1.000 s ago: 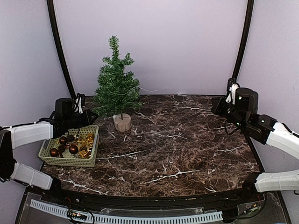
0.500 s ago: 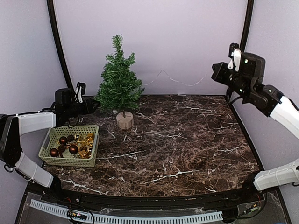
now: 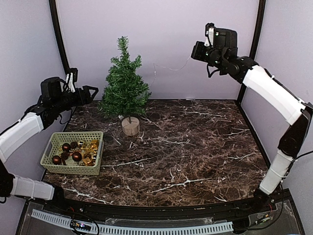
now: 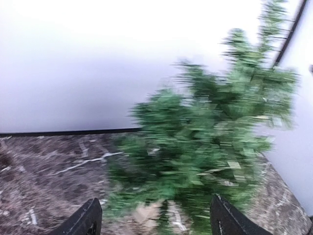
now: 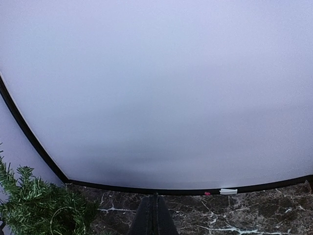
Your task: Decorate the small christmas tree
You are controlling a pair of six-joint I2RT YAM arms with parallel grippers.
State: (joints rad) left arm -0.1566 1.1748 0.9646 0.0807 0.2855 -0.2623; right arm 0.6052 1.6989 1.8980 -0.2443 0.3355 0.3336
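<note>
Lilac-walled booth, dark marble desk (image 3: 195,147). Shows small christmas tree (image 3: 124,90) upright at eleven o'clock. Left jaws spread wide, empty, at tree's nine o'clock; right jaws high at one o'clock, pressed together, seemingly pinching thin wire (image 3: 168,67) trailing from branches. Baubles (image 3: 73,152) all in basket (image 3: 71,170) at eight o'clock, none visible on tree; likely barely begun.

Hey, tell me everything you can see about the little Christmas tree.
The small christmas tree is a miniature dark-green fir with bristly branches, a thin trunk and a round pale wooden base. It stands upright on the marble table, back left. No baubles hang on it; a thin wire leads from its branches toward the shut right hand. The open left hand is beside it, not touching.
</note>
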